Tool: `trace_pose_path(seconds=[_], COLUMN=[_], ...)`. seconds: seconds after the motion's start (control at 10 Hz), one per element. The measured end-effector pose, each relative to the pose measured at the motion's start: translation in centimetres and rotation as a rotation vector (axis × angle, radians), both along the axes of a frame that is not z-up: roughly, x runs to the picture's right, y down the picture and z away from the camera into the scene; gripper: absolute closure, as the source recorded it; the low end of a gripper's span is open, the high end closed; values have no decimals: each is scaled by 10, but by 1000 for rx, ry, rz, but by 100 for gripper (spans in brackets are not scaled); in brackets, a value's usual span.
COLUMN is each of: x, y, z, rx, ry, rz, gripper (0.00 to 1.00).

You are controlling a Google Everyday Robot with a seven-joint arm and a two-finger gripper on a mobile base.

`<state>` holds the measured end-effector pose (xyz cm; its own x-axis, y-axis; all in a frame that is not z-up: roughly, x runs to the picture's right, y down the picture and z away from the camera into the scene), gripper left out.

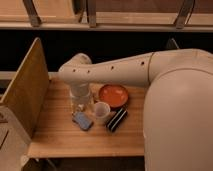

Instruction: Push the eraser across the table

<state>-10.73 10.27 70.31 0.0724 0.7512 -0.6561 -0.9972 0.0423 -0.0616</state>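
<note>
The eraser (116, 120), a black oblong block with thin pale stripes, lies at a slant on the light wooden table (60, 137), just right of a white cup (101, 111). My gripper (81, 105) hangs at the end of the cream arm, well above the tabletop, left of the cup and above a flat blue-grey rectangular object (83, 120). The gripper is apart from the eraser, with the cup between them.
An orange-red plate (113, 95) sits behind the cup and eraser. An upright wooden side panel (27, 90) closes the table's left side. The robot's large cream body (180, 115) covers the table's right part. A dark gap and shelf rail run behind.
</note>
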Motion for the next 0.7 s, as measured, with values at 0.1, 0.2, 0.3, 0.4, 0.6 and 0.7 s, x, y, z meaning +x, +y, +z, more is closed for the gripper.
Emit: trace_pose_path(seconds=[0.1,0.2,0.3,0.4,0.6,0.7], x=[0,0,0,2,24,43], y=[0,0,0,-2,-23,-33], z=[0,0,0,0,5,5], rx=[0,0,1,7,75,108], ry=[0,0,0,0,7,25], rz=[0,0,0,4,33,54], gripper=[70,82,92,99,100,100])
